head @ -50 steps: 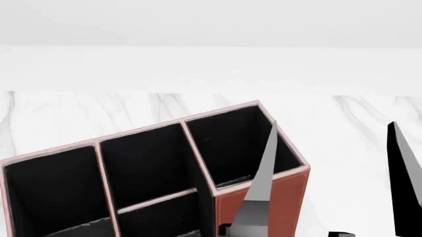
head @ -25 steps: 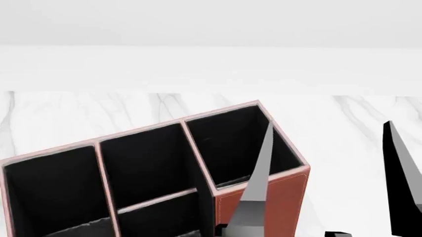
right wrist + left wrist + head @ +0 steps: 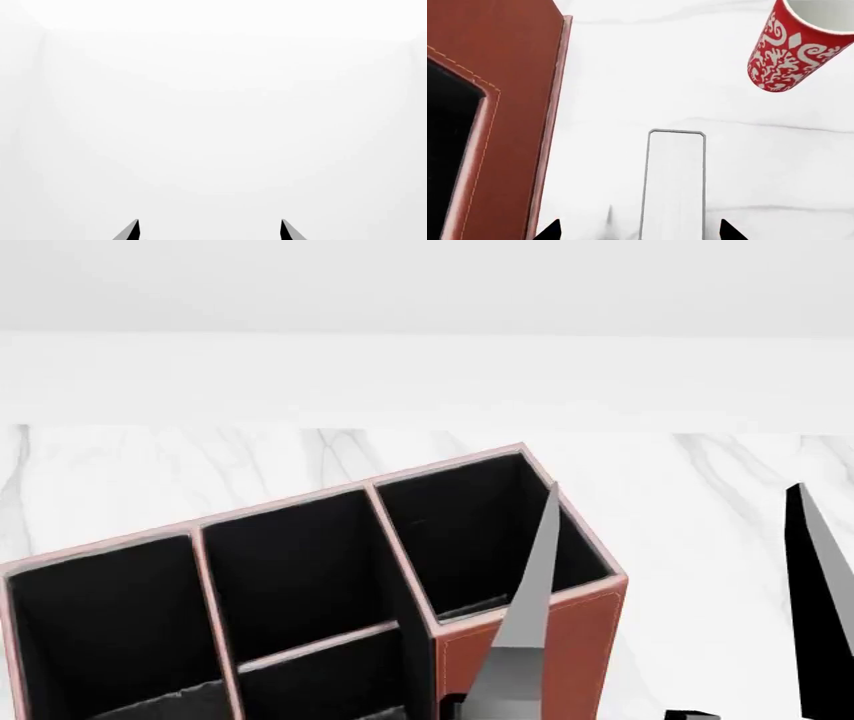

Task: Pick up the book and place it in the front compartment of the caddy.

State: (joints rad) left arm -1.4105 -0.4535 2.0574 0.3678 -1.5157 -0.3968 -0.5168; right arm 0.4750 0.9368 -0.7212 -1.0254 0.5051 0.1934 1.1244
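In the left wrist view the book (image 3: pixel 674 185) shows as a narrow white page-edge rectangle with a thin dark outline, on the marble table beside the caddy's reddish-brown stitched wall (image 3: pixel 507 100). My left gripper (image 3: pixel 638 231) is open; its two black fingertips (image 3: pixel 550 231) stand either side of the book without touching it. In the head view the caddy (image 3: pixel 534 640) shows its black-lined compartments, and the book is out of view. My right gripper (image 3: pixel 674 487) points upward close to the camera, open and empty; it also shows in the right wrist view (image 3: pixel 209 222), facing blank white.
A red-and-white patterned mug (image 3: pixel 790 50) stands on the white marble table (image 3: pixel 694 75), beyond the book and away from the caddy. A white wall (image 3: pixel 427 300) rises behind the table's far edge.
The right gripper's fingers swayed slightly left half a second ago and are back where they were. The caddy has not moved.
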